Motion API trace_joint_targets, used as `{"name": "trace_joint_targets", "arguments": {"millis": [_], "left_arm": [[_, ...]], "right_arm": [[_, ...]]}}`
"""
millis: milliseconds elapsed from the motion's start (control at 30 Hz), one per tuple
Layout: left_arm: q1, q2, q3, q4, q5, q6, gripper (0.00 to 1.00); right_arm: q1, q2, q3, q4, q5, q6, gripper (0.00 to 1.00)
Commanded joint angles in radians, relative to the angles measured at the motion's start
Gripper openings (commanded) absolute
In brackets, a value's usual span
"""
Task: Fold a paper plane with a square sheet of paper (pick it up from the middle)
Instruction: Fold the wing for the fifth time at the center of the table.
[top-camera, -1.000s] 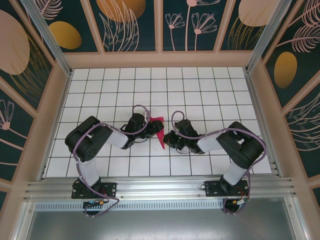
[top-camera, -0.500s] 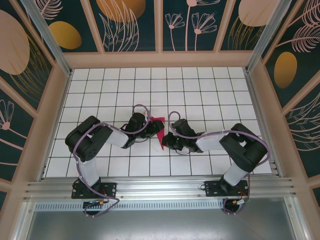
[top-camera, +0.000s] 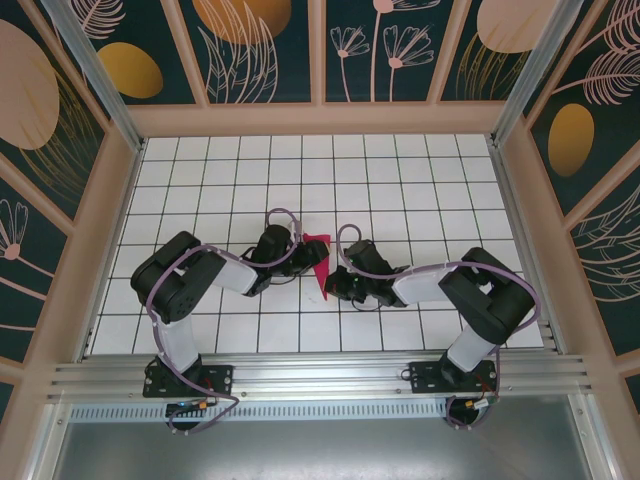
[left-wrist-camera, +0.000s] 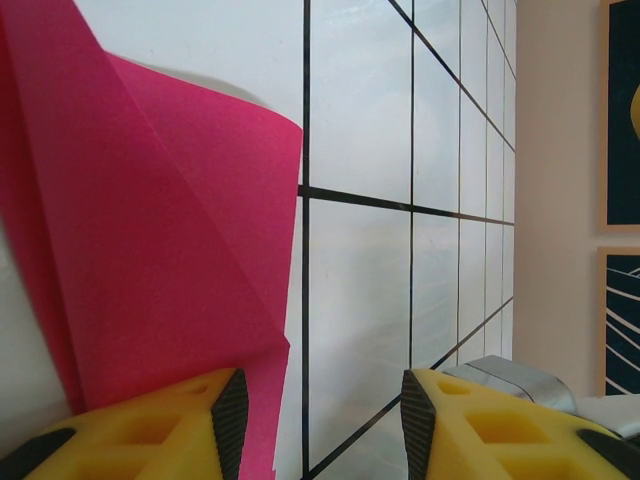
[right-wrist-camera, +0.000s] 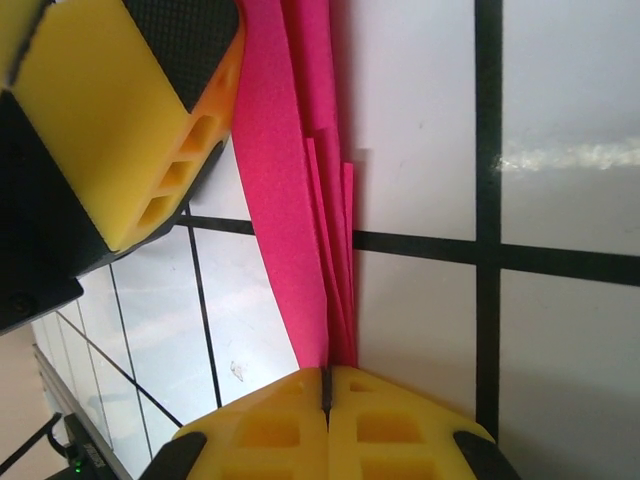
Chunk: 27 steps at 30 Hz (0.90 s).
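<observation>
The right gripper (right-wrist-camera: 327, 388) is clenched on the narrow end of the paper (right-wrist-camera: 290, 150), whose stacked layers run into the shut pads at the bottom of the frame. The left gripper (left-wrist-camera: 318, 412) stands released, one finger against the loose flap. From above the paper lies mid-frame; a late fold seems in hand, and next the left jaws likely must pin that flap flat.

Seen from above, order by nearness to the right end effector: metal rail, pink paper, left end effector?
1. Pink paper, pinched in the right end effector.
2. Left end effector, across the paper.
3. Metal rail, at the near edge.
</observation>
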Motion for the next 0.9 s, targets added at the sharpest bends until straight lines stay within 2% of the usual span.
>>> {"name": "trace_joint_targets", "arguments": {"millis": [0, 100, 167, 267, 367, 533, 600, 700, 800, 867], "left_arm": [[0.007, 0.04, 0.017, -0.061, -0.011, 0.029, 0.46], [0.007, 0.041, 0.021, -0.067, -0.011, 0.029, 0.46], [0.006, 0.041, 0.019, -0.066, -0.011, 0.028, 0.46], [0.007, 0.041, 0.019, -0.066, -0.013, 0.026, 0.46], [0.006, 0.042, 0.021, -0.068, -0.014, 0.026, 0.45], [0.006, 0.04, 0.021, -0.069, -0.009, 0.026, 0.45], [0.007, 0.041, 0.023, -0.068, -0.007, 0.029, 0.45], [0.007, 0.044, 0.025, -0.07, -0.004, 0.03, 0.45], [0.007, 0.045, 0.025, -0.067, -0.001, 0.029, 0.45], [0.007, 0.044, 0.025, -0.069, -0.001, 0.029, 0.45]], "right_arm": [[0.022, 0.056, -0.048, -0.113, -0.01, 0.028, 0.02], [0.028, 0.045, -0.048, -0.172, 0.034, 0.023, 0.02], [0.039, 0.038, -0.019, -0.272, 0.102, -0.008, 0.02], [0.071, 0.016, 0.037, -0.329, 0.133, -0.096, 0.07], [0.08, -0.033, 0.074, -0.338, 0.144, -0.129, 0.09], [0.056, -0.187, 0.063, -0.305, 0.18, -0.11, 0.21], [0.044, -0.233, 0.045, -0.263, 0.159, -0.107, 0.22], [0.039, -0.263, 0.01, -0.144, 0.081, -0.098, 0.2], [0.037, -0.224, 0.0, -0.039, 0.015, -0.054, 0.12], [0.035, -0.181, 0.011, -0.021, 0.013, -0.036, 0.08]]}}
